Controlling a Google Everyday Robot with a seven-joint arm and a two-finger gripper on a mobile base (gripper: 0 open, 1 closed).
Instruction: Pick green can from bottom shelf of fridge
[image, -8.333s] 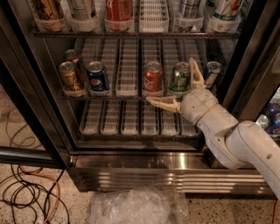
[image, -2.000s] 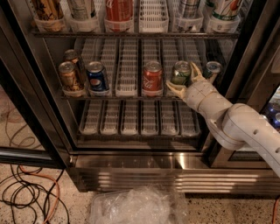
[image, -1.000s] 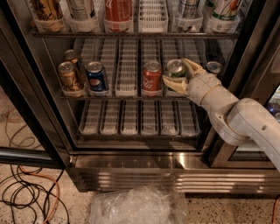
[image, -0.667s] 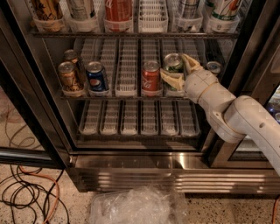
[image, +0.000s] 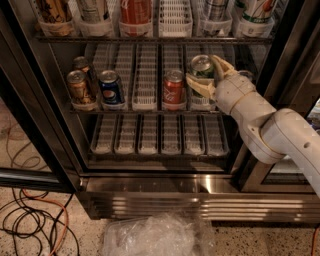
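The green can (image: 202, 67), green with a silver top, is held in my gripper (image: 204, 75), which is shut on it from the right. The can is lifted and tilted a little above a white lane of the middle rack (image: 145, 102), right of the red cola can (image: 174, 88). My white arm (image: 270, 130) reaches in from the lower right. The bottom shelf (image: 160, 136), a rack of white ribbed lanes, lies below with no cans on it. The fridge (image: 35, 120) has black frames and a steel base panel (image: 150, 197).
A blue-white-red can (image: 110, 88) and two brown cans (image: 80, 88) stand at the left of the middle rack. The upper shelf (image: 150, 37) holds several cans and bottles just above the green can. Crumpled clear plastic (image: 150, 235) and cables (image: 30, 220) lie on the floor.
My gripper closed around the green can, then raised it off its lane and moved it slightly left. The other cans have not moved.
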